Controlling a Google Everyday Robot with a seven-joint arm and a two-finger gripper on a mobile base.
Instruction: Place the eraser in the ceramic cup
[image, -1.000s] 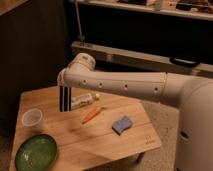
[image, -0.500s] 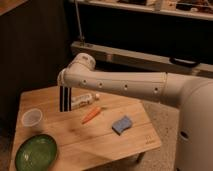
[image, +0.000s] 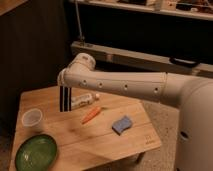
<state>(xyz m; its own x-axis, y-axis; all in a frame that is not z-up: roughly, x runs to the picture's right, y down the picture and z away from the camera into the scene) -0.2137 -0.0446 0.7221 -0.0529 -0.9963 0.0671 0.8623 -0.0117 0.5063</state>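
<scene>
The eraser, a black block with pale lengthwise stripes, hangs upright below the end of my white arm, above the left part of the wooden table. My gripper is shut on its top end, and the wrist mostly hides it. The ceramic cup, small and whitish, stands on the table to the lower left of the eraser, a short way apart from it.
A round green plate lies at the table's front left corner. An orange carrot and a pale bottle-like object lie mid-table just right of the eraser. A blue sponge pad sits further right. A dark shelf unit stands behind.
</scene>
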